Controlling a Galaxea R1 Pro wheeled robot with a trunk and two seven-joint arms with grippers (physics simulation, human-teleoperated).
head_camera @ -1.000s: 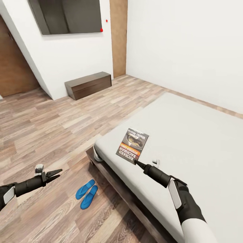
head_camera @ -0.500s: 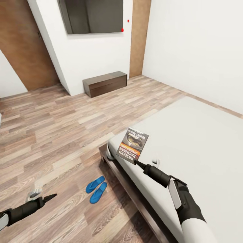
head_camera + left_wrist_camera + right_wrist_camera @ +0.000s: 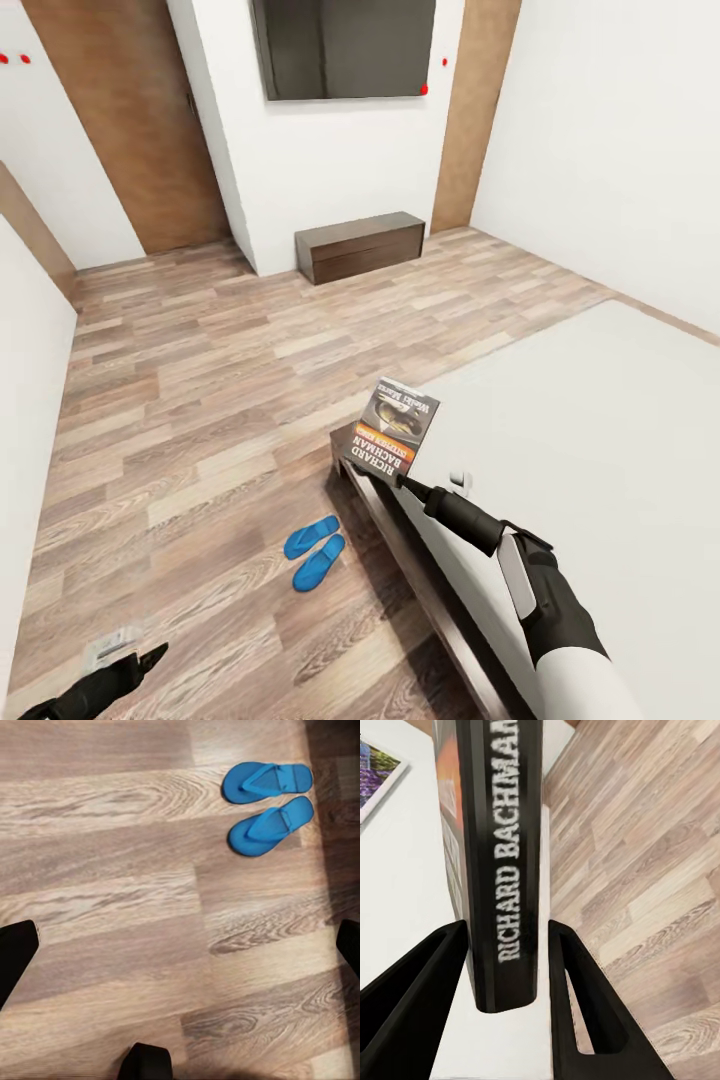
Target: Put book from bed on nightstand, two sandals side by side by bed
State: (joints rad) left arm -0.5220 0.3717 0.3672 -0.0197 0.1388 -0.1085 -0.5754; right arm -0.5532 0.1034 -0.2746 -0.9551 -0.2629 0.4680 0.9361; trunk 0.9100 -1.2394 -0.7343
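Head view: sandals [image 3: 316,551] beside bed [image 3: 600,420], TV cabinet [image 3: 360,246] beyond.

Two blue sandals [image 3: 315,552] lie side by side on the wood floor [image 3: 200,400], lower center, beside the bed [image 3: 580,420].

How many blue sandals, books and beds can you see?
sandals: 2
book: 1, held in the right gripper
bed: 1
Total: 4
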